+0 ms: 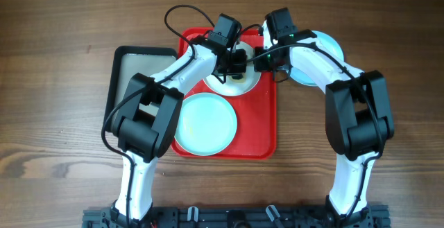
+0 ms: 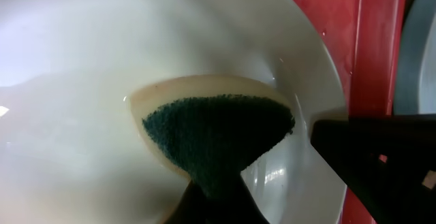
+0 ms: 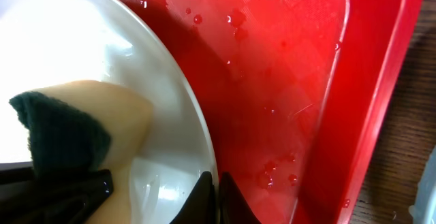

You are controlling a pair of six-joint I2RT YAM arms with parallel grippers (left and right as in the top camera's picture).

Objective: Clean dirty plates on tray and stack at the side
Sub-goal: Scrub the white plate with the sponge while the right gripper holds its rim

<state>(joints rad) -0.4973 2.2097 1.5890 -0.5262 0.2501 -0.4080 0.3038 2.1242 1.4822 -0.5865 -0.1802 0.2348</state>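
A white plate (image 1: 220,86) lies at the far end of the red tray (image 1: 263,127). My left gripper (image 1: 234,63) is shut on a yellow sponge with a dark green pad (image 2: 218,132) and presses it on the white plate (image 2: 82,149). My right gripper (image 1: 262,60) is shut on the white plate's rim (image 3: 197,125), one finger on each side (image 3: 216,195). A mint-aqua plate (image 1: 205,123) lies at the near end of the tray. Another mint-aqua plate (image 1: 320,48) lies on the table to the right of the tray, partly under my right arm.
A smaller grey tray with a black rim (image 1: 128,72) lies left of the red tray. Water drops sit on the red tray's floor (image 3: 272,101). The wooden table (image 1: 62,20) surrounds both trays.
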